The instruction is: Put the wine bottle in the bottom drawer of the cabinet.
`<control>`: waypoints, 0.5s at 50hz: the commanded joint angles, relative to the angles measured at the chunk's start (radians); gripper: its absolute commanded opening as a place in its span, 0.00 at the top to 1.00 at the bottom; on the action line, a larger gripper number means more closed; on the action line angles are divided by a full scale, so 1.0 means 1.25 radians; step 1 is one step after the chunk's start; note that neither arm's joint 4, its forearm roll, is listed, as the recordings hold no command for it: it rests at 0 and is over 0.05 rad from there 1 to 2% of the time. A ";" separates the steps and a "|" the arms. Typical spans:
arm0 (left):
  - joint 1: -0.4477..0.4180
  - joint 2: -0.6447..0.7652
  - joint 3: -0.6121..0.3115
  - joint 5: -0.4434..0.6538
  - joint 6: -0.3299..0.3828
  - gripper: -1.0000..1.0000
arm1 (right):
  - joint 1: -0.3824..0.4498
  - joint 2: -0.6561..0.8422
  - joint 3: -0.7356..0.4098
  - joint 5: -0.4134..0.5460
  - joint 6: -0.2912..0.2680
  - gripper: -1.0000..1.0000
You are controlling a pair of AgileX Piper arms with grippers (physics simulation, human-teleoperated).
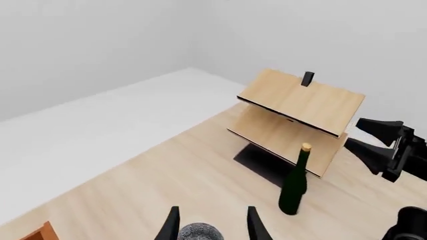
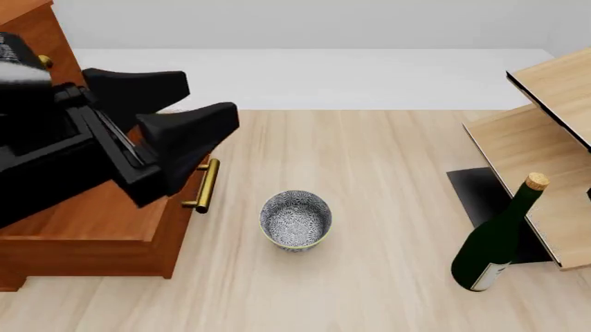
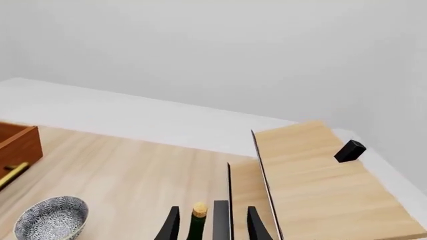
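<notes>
At the far left of the front view stands the cabinet (image 2: 23, 41), with the bottom drawer (image 2: 93, 232) pulled out toward the table (image 2: 388, 152) and its brass bar handle (image 2: 205, 185) facing right. The left gripper (image 2: 189, 128) hovers above the drawer's front edge, its two black fingers spread apart with nothing between them. Just to the right of that gripper and lower, beside the drawer handle, a small bowl with a blue-and-white speckled pattern (image 2: 295, 220) sits on the table, apart from the drawer. In the left wrist view the same bowl (image 1: 199, 232) shows between the fingertips, below them.

Well to the right of the left gripper, the wine bottle (image 2: 499, 238) stands upright on the table, cork uppermost, white label near its base, just in front of the pale light-wood shelf unit (image 2: 544, 152). A small black block (image 3: 349, 151) rests on the shelf unit's top board.

In the right wrist view the right gripper (image 3: 212, 222) is open, and the bottle's cork and neck (image 3: 198, 220) sit well beyond its fingertips, untouched as far as can be seen. The front view barely shows this gripper.
</notes>
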 commanded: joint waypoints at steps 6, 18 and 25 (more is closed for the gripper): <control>-0.061 0.120 -0.015 -0.107 0.039 0.00 | -0.051 0.000 -0.085 0.088 -0.006 0.00; -0.095 0.203 -0.031 -0.179 0.050 0.00 | -0.086 0.000 -0.123 0.120 -0.005 0.00; -0.127 0.256 -0.048 -0.213 0.071 0.00 | -0.093 0.000 -0.150 0.140 -0.001 0.00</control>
